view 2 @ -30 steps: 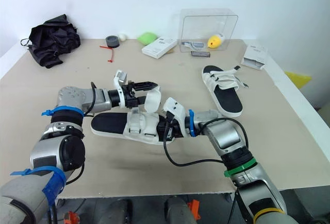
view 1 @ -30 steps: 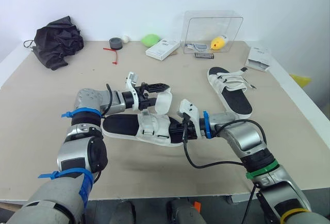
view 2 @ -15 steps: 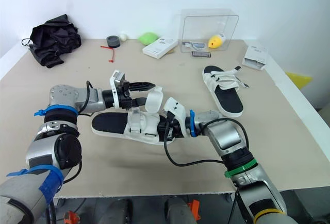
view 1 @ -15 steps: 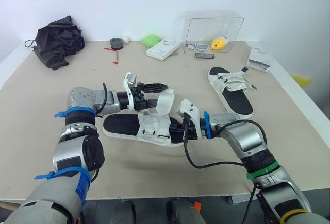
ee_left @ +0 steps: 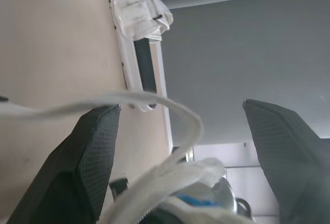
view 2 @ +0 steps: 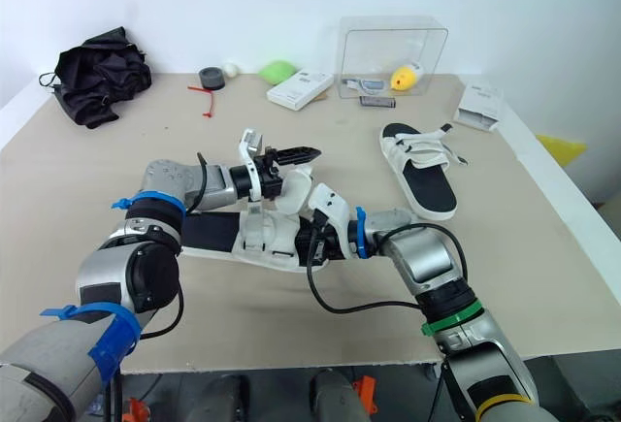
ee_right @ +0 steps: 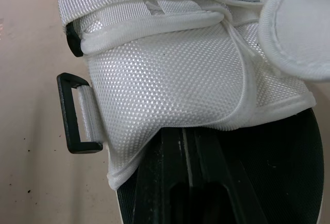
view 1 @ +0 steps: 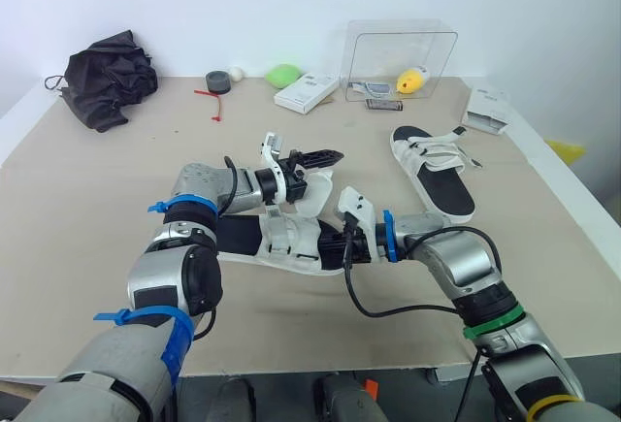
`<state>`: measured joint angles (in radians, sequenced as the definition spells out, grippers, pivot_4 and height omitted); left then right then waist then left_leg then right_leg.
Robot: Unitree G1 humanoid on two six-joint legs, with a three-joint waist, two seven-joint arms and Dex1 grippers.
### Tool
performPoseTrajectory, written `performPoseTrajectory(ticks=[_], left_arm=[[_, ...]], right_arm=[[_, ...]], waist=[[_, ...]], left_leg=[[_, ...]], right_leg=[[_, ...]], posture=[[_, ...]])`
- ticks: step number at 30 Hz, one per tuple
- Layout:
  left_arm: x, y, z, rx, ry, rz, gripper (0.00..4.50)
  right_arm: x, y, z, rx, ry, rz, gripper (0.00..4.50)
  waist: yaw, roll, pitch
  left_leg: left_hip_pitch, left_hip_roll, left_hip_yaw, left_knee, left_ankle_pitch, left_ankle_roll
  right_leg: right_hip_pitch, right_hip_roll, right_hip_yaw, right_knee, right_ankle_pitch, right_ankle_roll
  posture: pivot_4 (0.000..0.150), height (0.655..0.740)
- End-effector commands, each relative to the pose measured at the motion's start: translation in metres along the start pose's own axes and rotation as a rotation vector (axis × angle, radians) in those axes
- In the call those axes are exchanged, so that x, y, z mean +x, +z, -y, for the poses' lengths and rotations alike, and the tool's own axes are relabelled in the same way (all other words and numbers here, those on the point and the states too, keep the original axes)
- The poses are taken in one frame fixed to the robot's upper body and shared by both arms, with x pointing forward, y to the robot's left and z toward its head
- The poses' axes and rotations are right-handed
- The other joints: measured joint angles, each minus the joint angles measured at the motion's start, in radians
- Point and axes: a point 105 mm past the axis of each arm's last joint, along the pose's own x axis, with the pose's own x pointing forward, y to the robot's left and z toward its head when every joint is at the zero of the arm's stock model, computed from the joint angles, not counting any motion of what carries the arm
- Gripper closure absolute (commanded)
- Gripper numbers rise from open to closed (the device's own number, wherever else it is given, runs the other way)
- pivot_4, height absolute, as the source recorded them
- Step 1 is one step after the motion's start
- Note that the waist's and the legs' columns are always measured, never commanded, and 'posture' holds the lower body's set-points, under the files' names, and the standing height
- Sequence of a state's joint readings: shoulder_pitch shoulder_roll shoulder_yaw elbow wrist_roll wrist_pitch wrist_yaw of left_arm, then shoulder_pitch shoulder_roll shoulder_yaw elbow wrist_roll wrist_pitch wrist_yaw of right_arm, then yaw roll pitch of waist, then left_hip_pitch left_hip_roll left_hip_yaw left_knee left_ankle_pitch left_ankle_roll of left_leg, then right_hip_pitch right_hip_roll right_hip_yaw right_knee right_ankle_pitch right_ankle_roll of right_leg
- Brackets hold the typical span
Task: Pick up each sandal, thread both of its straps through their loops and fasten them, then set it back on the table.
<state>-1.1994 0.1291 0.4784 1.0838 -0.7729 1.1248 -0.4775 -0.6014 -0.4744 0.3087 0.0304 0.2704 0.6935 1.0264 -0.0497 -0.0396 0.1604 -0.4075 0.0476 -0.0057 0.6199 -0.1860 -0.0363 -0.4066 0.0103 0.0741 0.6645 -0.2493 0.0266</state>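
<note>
Between the two black fingers [ee_left: 95, 152] of the left gripper [view 1: 322, 159], which stand wide apart, we see a free white strap [ee_left: 154, 100] arching through the gap. It runs close by one finger, though we cannot tell whether it touches, and the fingers are not closed on anything. This strap belongs to the near sandal [view 1: 291, 238], which lies on the table [view 1: 116, 199] just below that gripper. Its white upper is raised and part of its black footbed is hidden by the left forearm.

Against the same sandal's other edge sits the right gripper [view 1: 338, 244], pressed up to the sole and largely hidden by its own wrist mount and by the upper. We cannot tell whether it is gripping the sandal. From its wrist camera the mesh upper [ee_right: 170, 80] looms just ahead, with a black plastic loop [ee_right: 77, 113] hanging off its side on a short white tab. The dark shapes beneath the mesh are too close for us to make out.

Well beyond the right gripper lies the second sandal [view 1: 434, 165], flat on the table. The left wrist view also catches it ahead, cut off by the frame edge. Far past both grippers sit a crumpled black cloth [view 1: 109, 78], a clear plastic box [view 1: 400, 58] and a white carton [view 1: 307, 92].
</note>
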Motion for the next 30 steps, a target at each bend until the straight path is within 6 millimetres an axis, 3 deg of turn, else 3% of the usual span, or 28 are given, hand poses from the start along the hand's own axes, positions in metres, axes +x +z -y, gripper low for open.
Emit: performPoseTrajectory(ticks=[1, 7, 8, 10, 13, 16, 17, 25, 27, 30], left_arm=[[0.008, 0.008, 0.016, 0.056, -0.029, 0.026, 0.59], [0.011, 0.016, 0.01, 0.084, 0.015, 0.078, 0.59], [0.011, 0.016, 0.011, 0.086, 0.012, 0.078, 1.08], [0.011, 0.016, 0.012, 0.086, 0.006, 0.076, 1.52], [0.01, 0.019, 0.012, 0.093, 0.01, 0.09, 2.86], [0.01, 0.024, 0.015, 0.098, 0.007, 0.117, 3.7], [0.01, 0.026, 0.016, 0.101, 0.004, 0.126, 4.27], [0.007, 0.049, 0.045, 0.165, -0.116, 0.261, 4.39], [0.007, 0.045, 0.051, 0.256, -0.145, 0.224, 4.39], [0.004, 0.021, 0.062, 0.48, -0.247, 0.096, 4.39]], right_arm=[[-0.002, -0.032, 0.007, 0.09, -0.062, -0.104, 4.5], [-0.002, -0.032, 0.007, 0.091, -0.062, -0.107, 4.5], [-0.002, -0.032, 0.007, 0.09, -0.062, -0.108, 4.5], [-0.002, -0.032, 0.006, 0.089, -0.06, -0.109, 4.5], [-0.002, -0.032, 0.006, 0.089, -0.059, -0.11, 4.5], [0.0, -0.031, 0.005, 0.087, -0.054, -0.108, 4.5], [0.0, -0.031, 0.005, 0.086, -0.053, -0.107, 4.5], [0.001, -0.03, 0.004, 0.084, -0.052, -0.102, 4.5], [0.0, -0.03, 0.004, 0.085, -0.053, -0.101, 4.5], [-0.001, -0.031, 0.003, 0.091, -0.059, -0.099, 4.5]], waist=[[0.0, 0.0, 0.0], [0.0, 0.0, 0.0], [0.0, 0.0, 0.0], [0.0, 0.0, 0.0], [-0.001, 0.0, 0.0], [0.0, 0.0, 0.0], [-0.001, 0.0, 0.0], [0.0, -0.001, 0.001], [-0.001, -0.001, 0.002], [-0.001, 0.0, 0.002]], left_leg=[[0.0, 0.0, 0.0, 0.0, 0.0, 0.0], [0.0, 0.0, 0.0, 0.0, 0.0, 0.0], [0.0, 0.0, 0.0, 0.0, 0.0, 0.0], [0.0, 0.0, 0.0, 0.0, 0.0, 0.0], [0.0, 0.0, 0.0, 0.0, 0.0, 0.0], [0.0, 0.0, 0.0, 0.0, 0.0, 0.0], [0.0, 0.0, 0.0, 0.0, 0.0, 0.0], [-0.001, 0.0, 0.0, 0.0, 0.0, 0.0], [-0.001, 0.0, 0.0, 0.0, 0.0, 0.0], [-0.001, 0.0, 0.0, -0.001, 0.0, -0.001]], right_leg=[[0.0, 0.0, 0.0, 0.0, 0.0, 0.0], [0.0, 0.0, 0.0, 0.0, 0.0, 0.0], [0.0, 0.0, 0.0, 0.0, 0.0, 0.0], [0.0, 0.0, 0.0, 0.0, 0.0, 0.0], [0.0, 0.0, 0.0, 0.0, 0.0, 0.0], [0.0, 0.0, 0.0, 0.0, 0.0, 0.0], [0.0, 0.0, 0.0, 0.0, 0.0, 0.0], [0.0, 0.0, 0.0, 0.0, 0.0, 0.0], [0.0, 0.0, 0.0, 0.0, 0.0, 0.0], [-0.001, 0.0, 0.0, 0.0, 0.0, 0.0]], posture=[[0.15, 0.74], [0.15, 0.74], [0.15, 0.74], [0.15, 0.74], [0.15, 0.74], [0.15, 0.74], [0.15, 0.74], [0.15, 0.74], [0.15, 0.74], [0.15, 0.74]])
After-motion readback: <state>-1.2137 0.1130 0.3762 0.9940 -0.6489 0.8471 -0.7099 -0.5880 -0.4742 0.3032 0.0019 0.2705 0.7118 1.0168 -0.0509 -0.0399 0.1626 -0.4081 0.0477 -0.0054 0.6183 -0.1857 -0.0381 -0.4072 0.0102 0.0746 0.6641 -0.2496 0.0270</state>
